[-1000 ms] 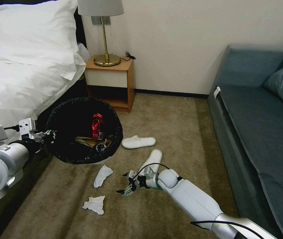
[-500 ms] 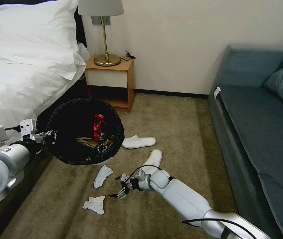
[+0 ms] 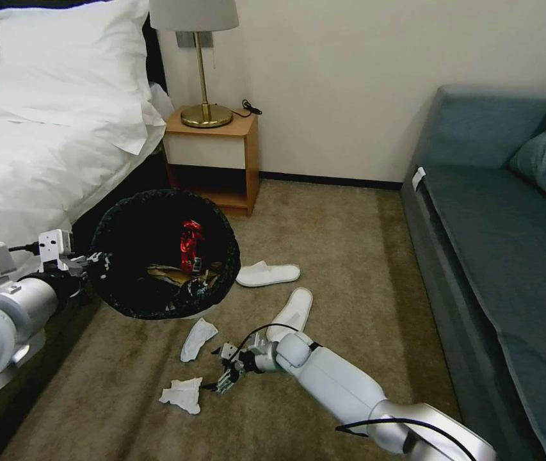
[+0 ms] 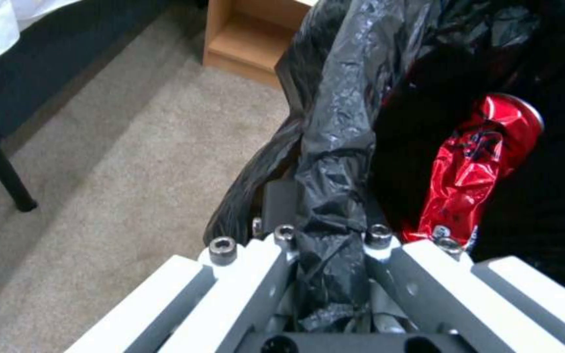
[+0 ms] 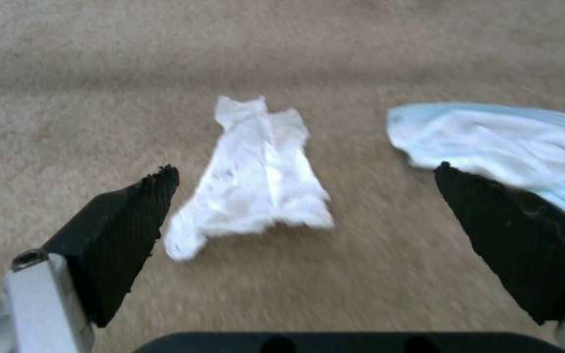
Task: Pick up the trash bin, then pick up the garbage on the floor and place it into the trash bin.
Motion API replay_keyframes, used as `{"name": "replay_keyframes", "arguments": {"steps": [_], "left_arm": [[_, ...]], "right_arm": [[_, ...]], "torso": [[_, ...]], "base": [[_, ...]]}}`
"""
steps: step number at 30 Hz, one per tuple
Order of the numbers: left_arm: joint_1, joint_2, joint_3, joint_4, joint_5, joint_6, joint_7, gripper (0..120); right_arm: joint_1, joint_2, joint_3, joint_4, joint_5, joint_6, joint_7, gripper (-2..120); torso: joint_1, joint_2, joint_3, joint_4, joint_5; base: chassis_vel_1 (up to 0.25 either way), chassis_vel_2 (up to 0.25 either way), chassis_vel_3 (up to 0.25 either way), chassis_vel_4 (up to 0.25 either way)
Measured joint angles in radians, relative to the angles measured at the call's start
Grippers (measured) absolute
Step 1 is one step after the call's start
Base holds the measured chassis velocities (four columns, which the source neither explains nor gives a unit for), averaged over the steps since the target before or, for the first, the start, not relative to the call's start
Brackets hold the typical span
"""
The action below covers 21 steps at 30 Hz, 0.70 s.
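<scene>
Left hand [image 3: 93,262] clamps the bin [image 3: 164,253] rim, bin raised. Right hand [image 3: 221,381], fingers spread and empty, hovers beside a crumpled tissue [image 3: 183,394] on the carpet.

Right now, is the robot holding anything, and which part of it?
The left hand holds the trash bin by its bag-covered rim. The right hand is open, holding nothing.

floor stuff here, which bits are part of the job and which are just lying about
Job: trash bin held by left gripper; red can inside; crumpled tissue before right gripper; second white piece.

Lying about: two slippers, nightstand, lamp, sofa.
</scene>
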Motion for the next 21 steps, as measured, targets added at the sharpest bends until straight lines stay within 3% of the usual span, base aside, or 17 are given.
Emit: {"name": "replay_keyframes", "arguments": {"steps": [9,21], "left_arm": [[0.011,-0.009,-0.002,-0.008,0.001,0.0,-0.004,2],[0.018,-0.01,-0.003,-0.015,0.002,0.0,-0.005,2]], "right_arm": [[-0.008,0.066,-0.003,-0.042,-0.054,0.027,0.003,100],[-0.01,0.072,-0.004,-0.123,-0.08,0.055,0.006,100]], "torso": [[0.0,0.0,0.0,0.0,0.0],[0.0,0.0,0.0,-0.0001,0.0]], "base": [[0.0,0.0,0.0,0.0],[0.0,0.0,0.0,0.0]]}}
